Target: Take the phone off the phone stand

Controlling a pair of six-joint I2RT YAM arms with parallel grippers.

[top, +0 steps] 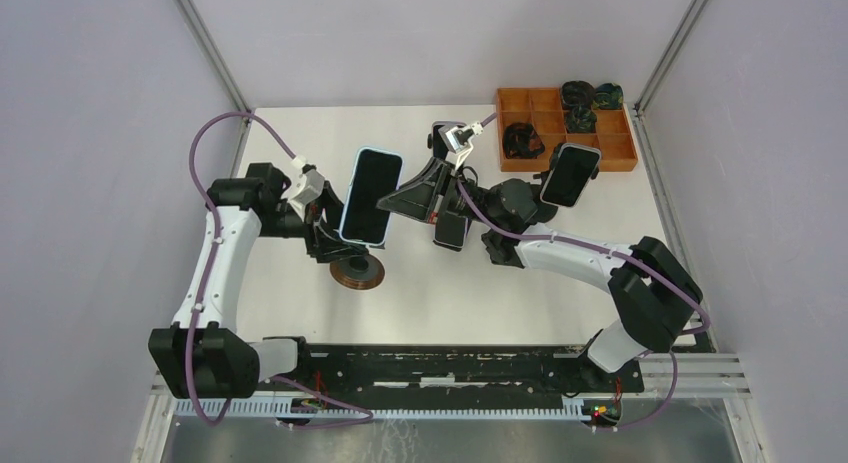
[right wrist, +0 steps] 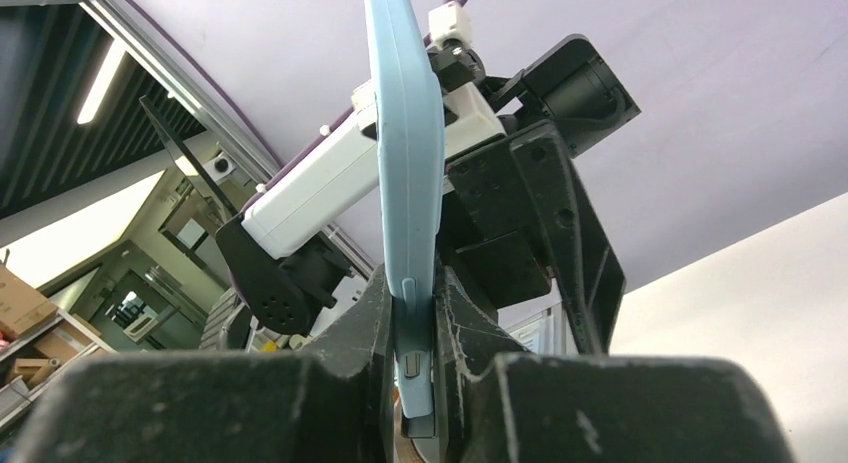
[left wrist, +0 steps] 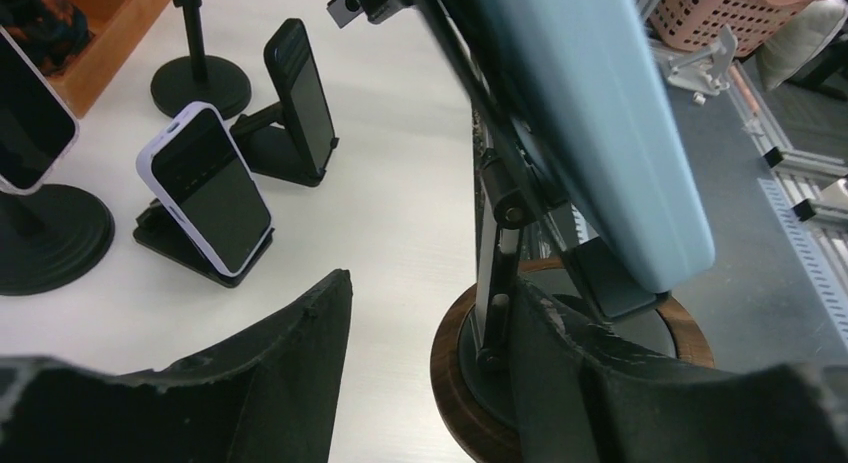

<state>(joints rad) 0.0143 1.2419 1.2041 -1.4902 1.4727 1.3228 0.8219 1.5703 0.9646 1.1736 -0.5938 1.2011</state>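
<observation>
The phone (top: 370, 195) in a light blue case stands tilted on a stand with a round wooden base (top: 357, 271). My right gripper (top: 398, 199) reaches in from the right and is shut on the phone's edge; the right wrist view shows both pads (right wrist: 380, 313) pressed against the blue case (right wrist: 405, 153). My left gripper (top: 328, 239) is open low at the stand. In the left wrist view its fingers (left wrist: 300, 353) straddle the stand's pole (left wrist: 495, 273) above the wooden base (left wrist: 452, 368). The phone (left wrist: 590, 133) has its lower end at the cradle.
Other phones sit on black stands: one at the centre (top: 452, 229), one at the right (top: 570, 175), a white-cased one (left wrist: 205, 188) and a black one (left wrist: 300, 93). An orange compartment tray (top: 610, 148) with dark objects stands back right.
</observation>
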